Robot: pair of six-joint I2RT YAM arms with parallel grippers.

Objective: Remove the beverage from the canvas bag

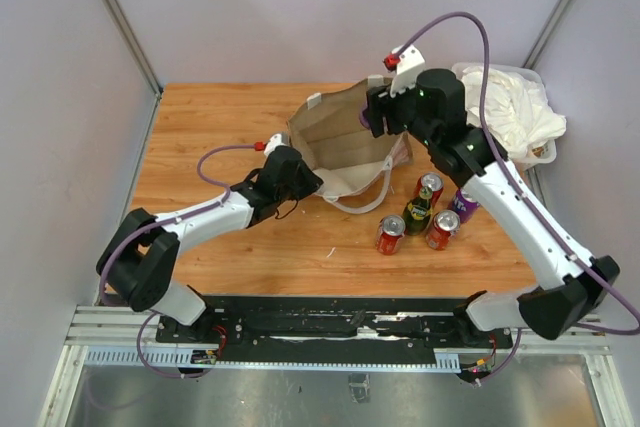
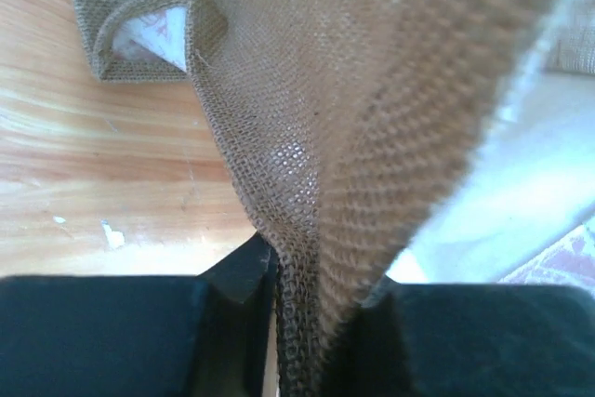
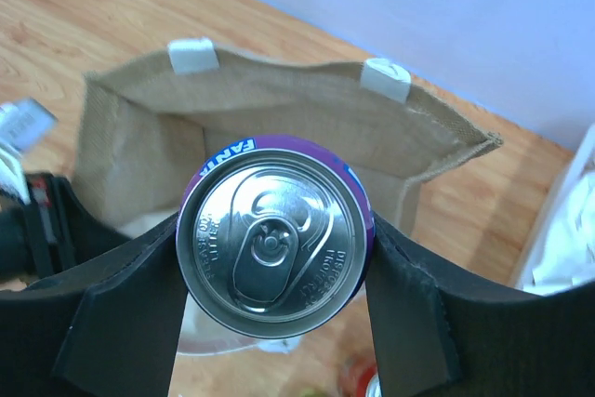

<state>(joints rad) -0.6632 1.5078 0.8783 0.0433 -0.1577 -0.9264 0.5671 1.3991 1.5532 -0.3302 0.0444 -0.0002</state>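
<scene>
Purple silver-topped can (image 3: 274,244) clamped in right hand (image 3: 274,262) over tan canvas bag (image 3: 279,109), left hand (image 2: 307,295) pinching its weave.

The canvas bag (image 1: 345,147) sits at the middle of the desk (image 1: 220,257). The left hand (image 1: 308,183) is at its near left edge, a fold of the bag's wall between its fingers. The right hand (image 1: 372,115) is over the bag's far right corner, with a can (image 3: 274,244) between its fingers above the open mouth. A cluster of drinks (image 1: 420,212) stands right of the bag and nearer. Behind them, far right, is a bin (image 1: 538,77) of cloth.
</scene>
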